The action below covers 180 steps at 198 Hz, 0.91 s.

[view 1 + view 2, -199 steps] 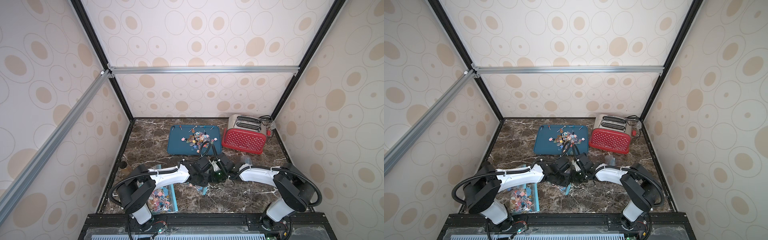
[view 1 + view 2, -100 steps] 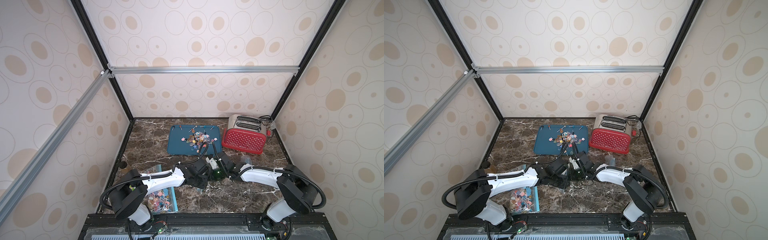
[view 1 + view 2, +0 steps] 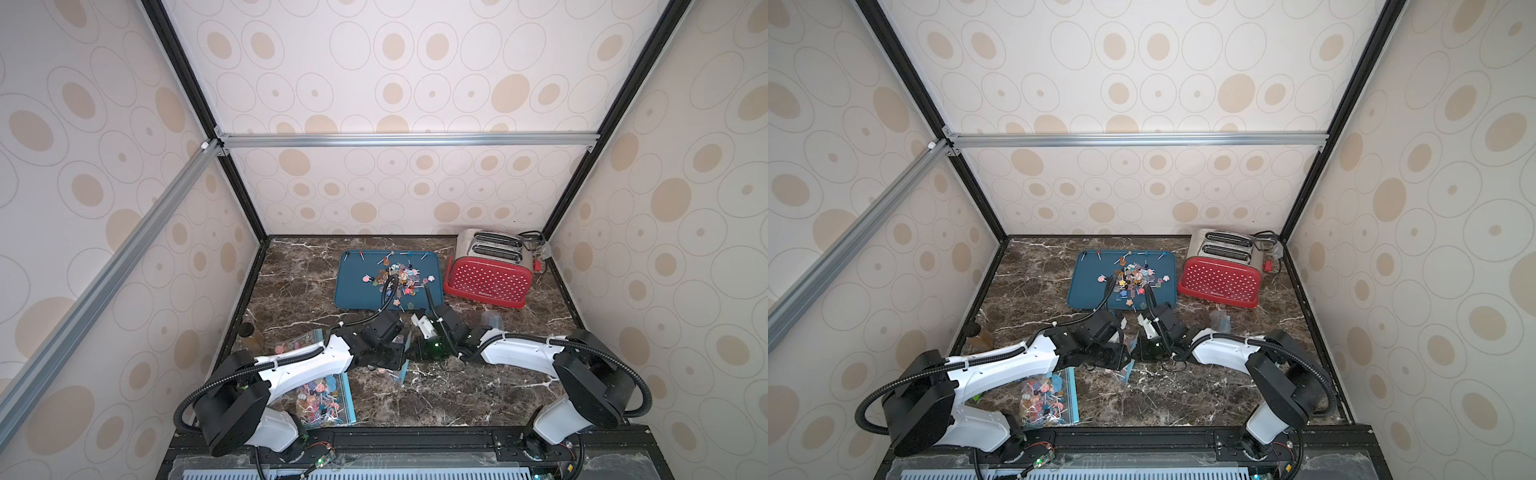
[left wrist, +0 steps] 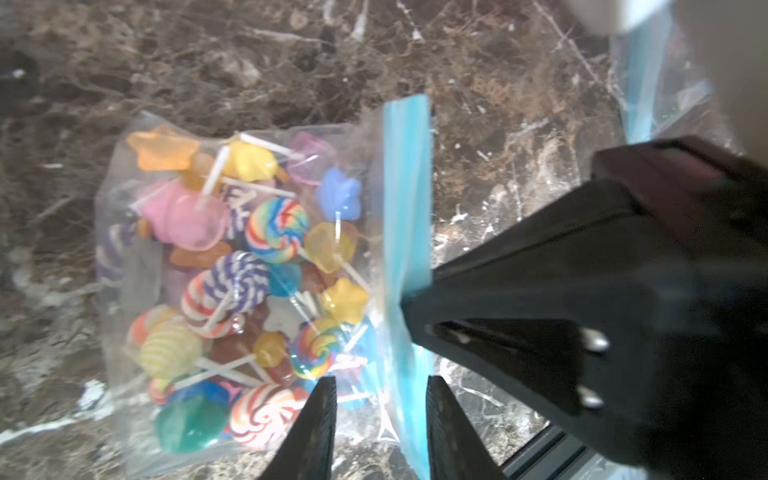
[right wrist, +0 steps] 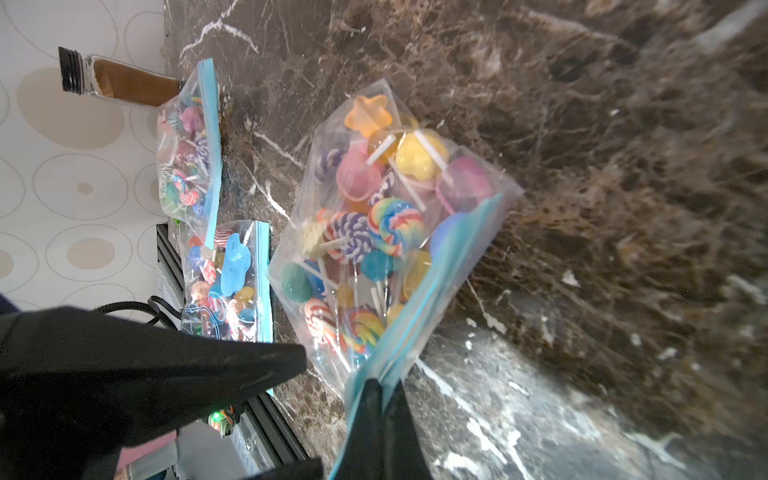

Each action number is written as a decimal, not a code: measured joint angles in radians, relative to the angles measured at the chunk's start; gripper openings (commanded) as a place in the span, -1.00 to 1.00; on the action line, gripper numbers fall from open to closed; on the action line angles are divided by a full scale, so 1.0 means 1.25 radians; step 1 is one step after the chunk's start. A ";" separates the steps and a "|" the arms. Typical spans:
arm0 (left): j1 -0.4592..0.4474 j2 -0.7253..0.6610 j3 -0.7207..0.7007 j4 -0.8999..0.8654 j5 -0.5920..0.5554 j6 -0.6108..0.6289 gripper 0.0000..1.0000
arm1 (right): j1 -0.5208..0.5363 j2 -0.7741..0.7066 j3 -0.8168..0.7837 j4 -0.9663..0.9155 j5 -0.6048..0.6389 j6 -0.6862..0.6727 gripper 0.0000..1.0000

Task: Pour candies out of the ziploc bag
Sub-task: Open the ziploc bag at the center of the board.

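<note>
A clear ziploc bag (image 5: 395,232) with a blue zip strip (image 4: 405,199) hangs just over the marble top, full of candies (image 4: 276,230): small coloured lollipops on white sticks. My right gripper (image 5: 384,384) is shut on one end of the zip strip. My left gripper (image 4: 380,380) is open, its two fingers standing either side of the strip's other end, and the strip lies nearer one finger. In both top views the two grippers meet at the table's front middle, with the bag (image 3: 405,365) between them.
A blue tray (image 3: 353,291) behind the grippers holds several loose candies (image 3: 399,278). A red toaster (image 3: 486,278) stands at the back right. Two more full bags (image 5: 189,141) (image 5: 228,278) lie at the front left, with a brown bottle (image 5: 120,81) by the left wall.
My left arm's elbow has sunk lower and swung toward the front left. The grippers stay together over the same spot, with the bag still in the right one.
</note>
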 measured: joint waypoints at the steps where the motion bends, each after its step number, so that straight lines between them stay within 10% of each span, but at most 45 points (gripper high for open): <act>1: 0.000 0.000 0.000 0.000 0.000 0.000 -0.29 | 0.000 0.000 0.000 0.000 0.000 0.000 -1.00; 180: 0.001 0.046 -0.012 0.055 0.044 -0.006 -0.37 | 0.000 0.000 -0.004 0.007 -0.001 0.000 -1.00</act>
